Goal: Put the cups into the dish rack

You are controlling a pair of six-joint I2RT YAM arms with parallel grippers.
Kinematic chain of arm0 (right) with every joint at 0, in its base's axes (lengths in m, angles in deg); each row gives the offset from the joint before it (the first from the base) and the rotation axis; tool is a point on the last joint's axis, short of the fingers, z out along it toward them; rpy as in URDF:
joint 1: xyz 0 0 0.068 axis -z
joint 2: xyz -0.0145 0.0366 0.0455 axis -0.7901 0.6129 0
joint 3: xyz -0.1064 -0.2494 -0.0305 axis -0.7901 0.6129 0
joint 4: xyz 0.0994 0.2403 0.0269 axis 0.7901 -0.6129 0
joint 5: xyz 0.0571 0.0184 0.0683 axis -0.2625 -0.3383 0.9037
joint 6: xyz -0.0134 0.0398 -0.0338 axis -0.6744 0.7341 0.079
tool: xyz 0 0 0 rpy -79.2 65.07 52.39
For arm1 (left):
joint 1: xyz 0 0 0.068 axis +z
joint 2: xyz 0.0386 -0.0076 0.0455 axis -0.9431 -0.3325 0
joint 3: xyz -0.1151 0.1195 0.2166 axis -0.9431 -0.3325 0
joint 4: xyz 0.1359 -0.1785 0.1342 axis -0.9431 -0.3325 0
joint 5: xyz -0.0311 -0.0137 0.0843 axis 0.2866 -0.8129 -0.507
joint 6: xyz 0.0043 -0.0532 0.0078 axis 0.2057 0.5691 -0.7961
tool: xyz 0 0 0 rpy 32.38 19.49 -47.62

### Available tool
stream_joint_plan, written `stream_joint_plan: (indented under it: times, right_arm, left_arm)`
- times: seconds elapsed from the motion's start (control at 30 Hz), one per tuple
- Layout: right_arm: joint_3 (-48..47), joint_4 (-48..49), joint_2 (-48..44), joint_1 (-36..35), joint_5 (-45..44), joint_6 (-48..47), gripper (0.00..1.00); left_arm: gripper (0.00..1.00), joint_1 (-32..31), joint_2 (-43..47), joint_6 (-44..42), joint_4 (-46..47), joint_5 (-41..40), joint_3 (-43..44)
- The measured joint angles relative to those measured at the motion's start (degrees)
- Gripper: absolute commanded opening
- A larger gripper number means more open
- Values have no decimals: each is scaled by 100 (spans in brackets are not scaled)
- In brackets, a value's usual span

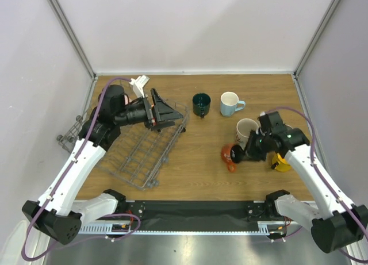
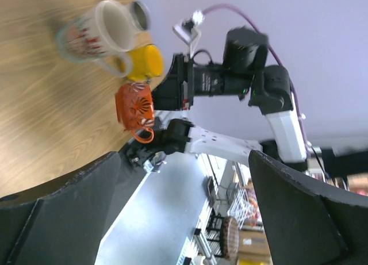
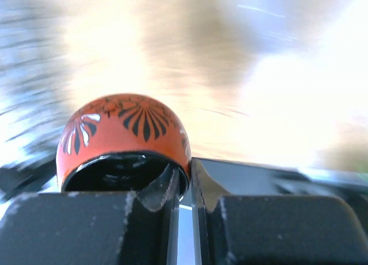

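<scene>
Right pincer (image 3: 183, 179) is clamped on the rim of the orange mug (image 3: 123, 133). One finger is inside the black-glazed mouth and the other on the outer wall, with the wall pinched between them. Left pincer (image 1: 171, 112) is spread wide with nothing between its fingers, hanging over the far right corner of the dish rack (image 1: 141, 156). The rack sits at the left of the table (image 1: 195, 176), skewed to the table's edges, and I see no mug in it. The relation that matters: the rack lies to the left of the held mug across a stretch of bare table, and the left arm is much nearer to it. I judge the right arm must carry leftward, or pass the mug over. The mug's axis runs roughly level, mouth toward the right wrist and base toward the rack. The other mugs are out on the table: cream mug (image 1: 246, 129) and yellow mug (image 1: 282, 163) just beside the right pincer, dark green mug (image 1: 201, 104) and light blue mug (image 1: 231, 103) farther back. The overhead view gives the layout but hides the grip under the arm. The right wrist view shows the finger placement but only blur behind. The left wrist view shows the mug's patterned base and its handle. The mug is clear of the table.
</scene>
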Motion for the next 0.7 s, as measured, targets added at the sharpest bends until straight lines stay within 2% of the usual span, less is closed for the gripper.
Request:
stream_joint_plan:
  times: [0.1, 0.3, 0.53, 0.7]
  right_arm:
    - [-538, 671, -122, -146, 927, 59, 0]
    - [-1088, 2758, 92, -319, 2669, 592, 0]
    - [-1937, 3912, 730, -640, 3477, 977, 0]
    - [-2020, 4293, 861, -1045, 3641, 1123, 0]
  left_arm:
    - [100, -11, 79, 153, 481, 302, -33]
    - [100, -210, 221, 549, 1482, 815, -291]
    - [100, -372, 404, 579, 1895, 807, -295]
    - [100, -579, 446, 745, 2271, 732, -361]
